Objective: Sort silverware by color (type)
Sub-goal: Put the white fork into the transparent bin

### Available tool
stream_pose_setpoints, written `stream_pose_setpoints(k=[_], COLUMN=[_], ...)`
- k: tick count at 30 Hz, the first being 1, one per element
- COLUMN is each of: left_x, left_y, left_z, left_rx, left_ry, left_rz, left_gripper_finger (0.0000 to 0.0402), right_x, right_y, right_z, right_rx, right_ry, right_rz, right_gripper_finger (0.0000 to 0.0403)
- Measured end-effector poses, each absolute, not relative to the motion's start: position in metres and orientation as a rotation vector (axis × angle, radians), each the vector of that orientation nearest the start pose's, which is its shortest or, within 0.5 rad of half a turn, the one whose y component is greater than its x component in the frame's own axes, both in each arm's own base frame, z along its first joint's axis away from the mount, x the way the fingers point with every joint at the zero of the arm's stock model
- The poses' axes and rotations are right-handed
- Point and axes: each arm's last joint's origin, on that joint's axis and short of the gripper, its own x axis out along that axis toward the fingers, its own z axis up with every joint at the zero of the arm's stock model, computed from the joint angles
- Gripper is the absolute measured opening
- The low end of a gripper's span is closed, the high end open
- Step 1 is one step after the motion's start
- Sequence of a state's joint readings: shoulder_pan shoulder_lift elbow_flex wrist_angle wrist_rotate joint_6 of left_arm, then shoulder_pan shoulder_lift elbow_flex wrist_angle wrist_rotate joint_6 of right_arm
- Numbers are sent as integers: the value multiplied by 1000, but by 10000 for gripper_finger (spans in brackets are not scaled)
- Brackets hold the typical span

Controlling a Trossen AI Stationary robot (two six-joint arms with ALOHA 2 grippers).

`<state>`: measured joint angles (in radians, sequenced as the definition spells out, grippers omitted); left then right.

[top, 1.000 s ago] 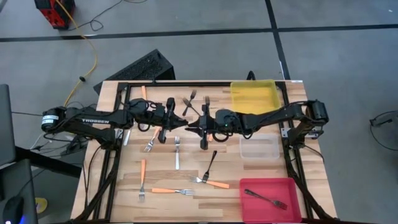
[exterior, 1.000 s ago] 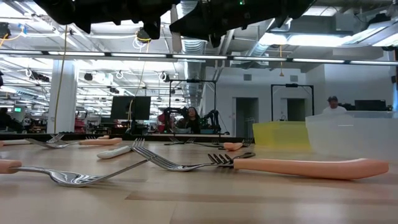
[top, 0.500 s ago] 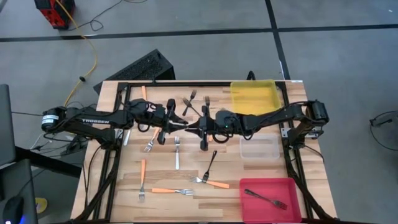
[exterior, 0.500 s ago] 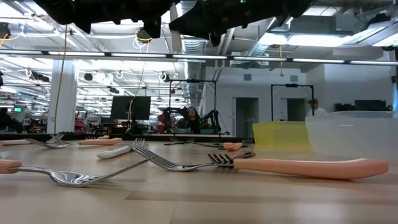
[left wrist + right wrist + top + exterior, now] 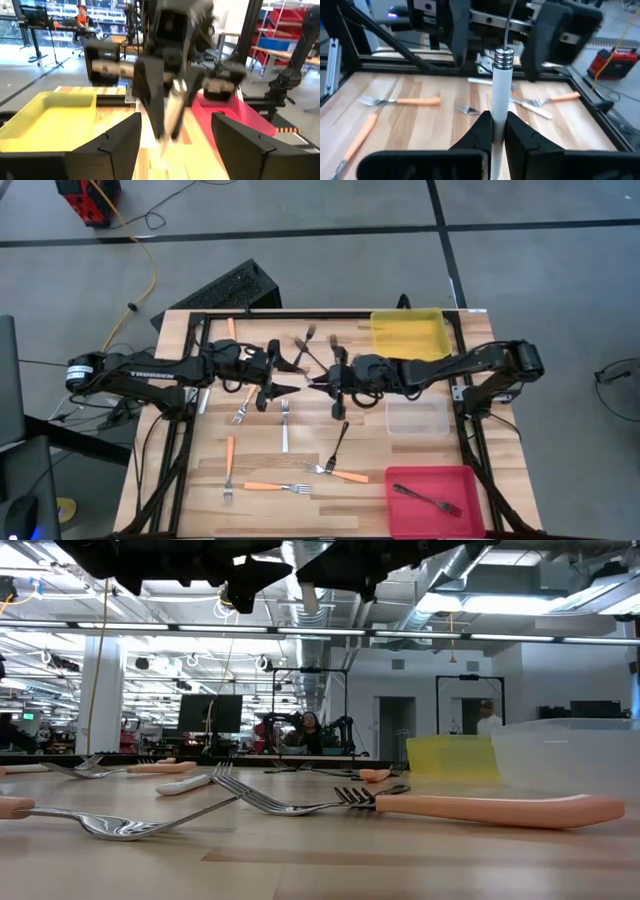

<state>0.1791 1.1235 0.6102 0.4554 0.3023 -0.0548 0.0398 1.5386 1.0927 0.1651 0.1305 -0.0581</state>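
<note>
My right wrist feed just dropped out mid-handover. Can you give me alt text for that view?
The right gripper is shut on a pale white-handled fork, held upright between its dark fingers, with the left gripper open just beyond it. Behind lies the wooden table with several orange-handled forks scattered flat.

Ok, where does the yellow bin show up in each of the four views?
High view: yellow bin at the table's far right corner.
Low view: right of centre, at the back.
Left wrist view: large in the foreground.
Right wrist view: not in it.
Shared landmark: the clear bin next to it, also in the low view.
</note>
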Motion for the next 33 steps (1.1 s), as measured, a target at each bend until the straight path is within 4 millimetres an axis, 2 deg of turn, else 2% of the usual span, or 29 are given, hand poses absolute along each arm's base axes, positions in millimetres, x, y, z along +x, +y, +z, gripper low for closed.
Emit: stream_pose_setpoints(k=[4, 11, 14, 18, 24, 28, 33], left_x=[235, 228, 227, 226, 226, 226, 226], left_y=[34, 34, 35, 34, 34, 34, 34], left_z=[269, 274, 274, 270, 268, 267, 267], left_rx=[-68, -66, -67, -91, -107, -109, -111], left_ry=[88, 93, 99, 142, 166, 170, 176], left_rz=[-119, -53, -40, -40, -38, -39, -39], left_gripper_finger=[227, 226, 226, 226, 226, 226, 226], right_x=[330, 289, 272, 251, 227, 212, 195], right_y=[8, -2, -10, -14, 12, 38, 65], right_z=[303, 320, 319, 309, 296, 290, 273], right_rx=[-97, -127, -150, -93, -25, 32, 128], right_ry=[348, 474, 573, 737, 924, 983, 1010], right_rz=[-125, -372, -533, -601, -601, -600, -630], right_gripper_finger=[47, 47, 47, 47, 47, 47, 47])
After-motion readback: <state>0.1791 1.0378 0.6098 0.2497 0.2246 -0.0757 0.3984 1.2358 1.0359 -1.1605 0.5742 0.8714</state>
